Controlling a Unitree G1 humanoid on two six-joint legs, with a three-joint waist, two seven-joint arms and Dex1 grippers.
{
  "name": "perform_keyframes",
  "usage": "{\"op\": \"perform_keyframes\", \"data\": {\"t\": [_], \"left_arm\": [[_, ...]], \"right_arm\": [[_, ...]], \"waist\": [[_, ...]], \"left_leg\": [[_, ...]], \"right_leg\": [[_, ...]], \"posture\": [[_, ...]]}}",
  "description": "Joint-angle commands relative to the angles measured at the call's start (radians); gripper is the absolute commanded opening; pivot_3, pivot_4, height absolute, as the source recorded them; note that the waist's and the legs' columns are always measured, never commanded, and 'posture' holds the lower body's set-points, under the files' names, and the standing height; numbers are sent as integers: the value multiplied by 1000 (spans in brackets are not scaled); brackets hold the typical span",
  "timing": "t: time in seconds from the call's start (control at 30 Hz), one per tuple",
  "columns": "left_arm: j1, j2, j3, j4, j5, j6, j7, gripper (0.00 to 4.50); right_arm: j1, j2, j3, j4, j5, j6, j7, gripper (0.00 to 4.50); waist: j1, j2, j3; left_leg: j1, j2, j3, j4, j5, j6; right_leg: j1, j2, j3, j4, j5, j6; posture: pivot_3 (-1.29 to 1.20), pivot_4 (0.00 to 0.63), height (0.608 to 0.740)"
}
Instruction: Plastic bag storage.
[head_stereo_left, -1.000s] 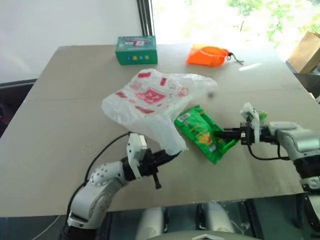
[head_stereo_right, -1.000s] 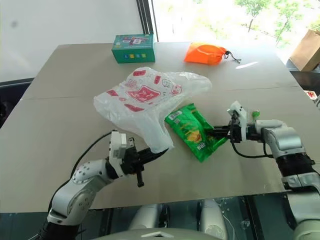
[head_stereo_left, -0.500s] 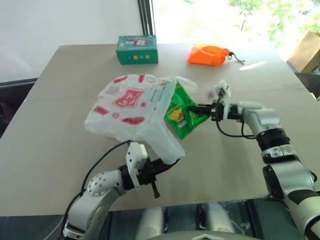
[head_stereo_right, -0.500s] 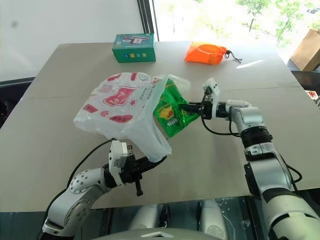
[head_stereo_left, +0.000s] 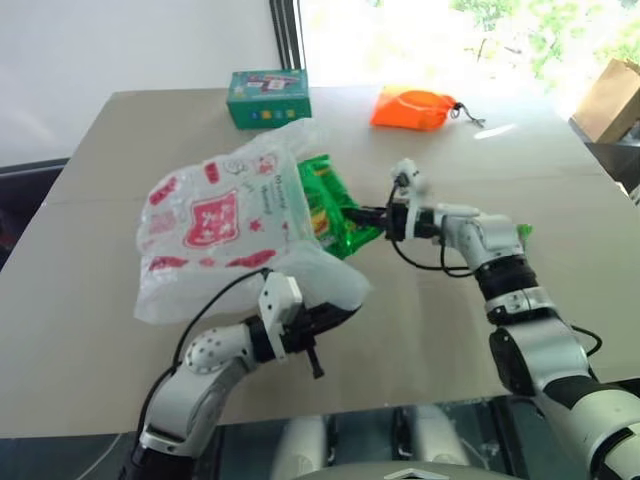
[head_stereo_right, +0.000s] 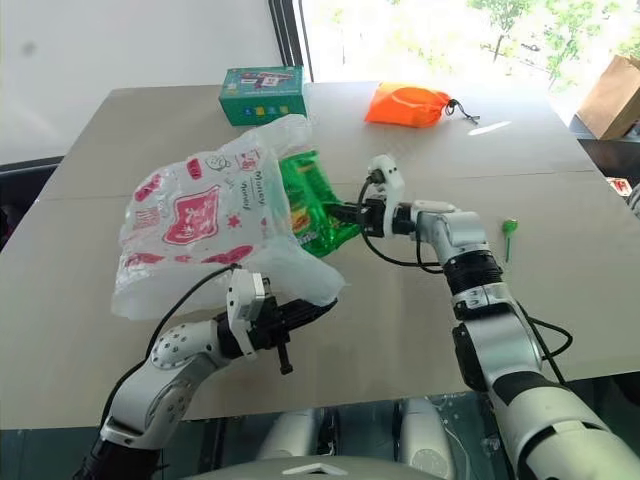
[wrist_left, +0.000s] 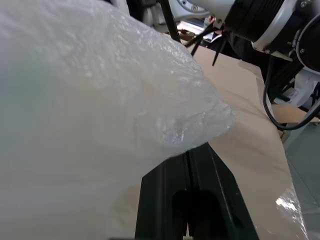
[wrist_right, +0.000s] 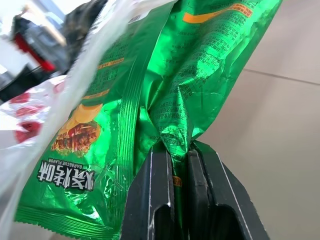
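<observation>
Bag (head_stereo_left: 215, 225) of thin white plastic with red prints now hangs lifted above the near left of the counter (head_stereo_left: 120, 150), its mouth turned toward the right. A second ago it drooped lower and sat more to the middle; since then it has swung left and billowed open. The left tool (head_stereo_left: 335, 312) is clamped shut on a bunched lower corner of the bag, near the front edge.

The green snack packet (head_stereo_left: 330, 205) has changed most: it lay on the counter to the right of the bag, and now it is raised and its far end is tucked into the bag's opening. The right tool (head_stereo_right: 352, 213) pinches the packet's bunched side tightly, having swept in from the right.

This suggests the packing step is under way, with the packet partly in and a push deeper probably next.

Farther back, the green box (head_stereo_left: 268, 97) and the orange pouch (head_stereo_left: 415, 108) have not moved.
</observation>
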Motion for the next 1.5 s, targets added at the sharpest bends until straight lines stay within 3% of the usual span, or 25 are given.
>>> {"op": "perform_keyframes", "data": {"t": [0.03,0.3,0.57,0.67,0.77,0.83,0.9,0.97,1.03,1.17,1.23,1.33,1.47,1.5], "left_arm": [[-73,-50,48,52,43,-74,79,0],[-433,-171,192,334,93,-120,321,0],[-956,-259,281,929,259,-209,716,0],[-1210,-275,288,1267,345,-270,950,0],[-1299,-312,229,1397,413,-373,940,0],[-1281,-370,186,1374,397,-458,744,0],[-1122,-415,47,1114,269,-486,291,0],[-907,-353,-107,765,108,-365,-85,0],[-755,-244,-167,535,41,-227,-207,0],[-546,-2,-145,311,52,-104,-268,0],[-484,53,-96,279,112,-142,-196,0],[-465,-40,56,256,71,-55,81,0],[-416,-120,122,149,32,4,211,0],[-406,-148,143,117,3,10,240,253]], "right_arm": [[-37,-51,-104,13,33,-27,-46,68],[70,-235,-226,-36,48,-3,-75,68],[170,-335,-412,-157,134,35,-188,68],[244,-378,-495,-209,158,35,-238,68],[290,-404,-541,-239,173,29,-268,68],[307,-417,-560,-251,183,28,-277,68],[317,-437,-577,-251,192,27,-278,68],[312,-459,-592,-240,200,28,-280,68],[298,-484,-595,-224,206,21,-264,68],[227,-527,-600,-146,217,4,-255,68],[200,-529,-584,-115,215,-1,-240,68],[178,-508,-556,-83,206,-14,-220,68],[164,-486,-527,-60,189,-44,-218,68],[161,-483,-521,-59,190,-44,-216,26]], "waist": [[1,0,0],[7,0,0],[8,-2,1],[7,-3,2],[13,-4,2],[15,-4,2],[16,-2,2],[7,0,2],[-9,6,7],[-32,11,12],[-31,11,13],[-19,8,14],[-3,2,14],[0,2,14]], "left_leg": [[0,0,0,0,0,0],[-1,-1,0,0,0,0],[-2,-5,1,0,1,-1],[-2,-6,2,-1,1,-1],[-8,-7,1,-1,1,-1],[-9,-8,1,-2,1,-1],[-10,-9,1,-3,1,-1],[-11,-9,2,-3,1,-1],[-11,-9,1,-4,1,-2],[-8,-4,2,-4,5,-9],[1,-2,4,-4,7,-12],[10,1,1,-2,7,-10],[7,0,1,3,7,-6],[6,0,2,3,7,-6]], "right_leg": [[0,0,0,0,0,0],[0,0,0,0,0,0],[0,-1,-2,-1,0,1],[0,-1,-3,-1,0,1],[-2,-1,-7,-1,0,2],[-3,-2,-7,-1,-1,3],[-4,-2,-8,-3,-1,4],[-4,-3,-7,-3,-2,6],[-5,-2,-7,-3,-3,6],[-9,1,-3,2,-3,6],[-6,3,1,10,-3,5],[2,3,6,13,-3,5],[2,2,11,13,1,1],[1,1,13,13,1,1]], "posture": [[0,150,740],[0,150,740],[0,150,740],[0,150,740],[0,150,740],[0,150,740],[0,150,740],[0,150,740],[0,150,740],[0,150,740],[0,150,740],[0,150,740],[0,150,740],[0,150,740]]}}
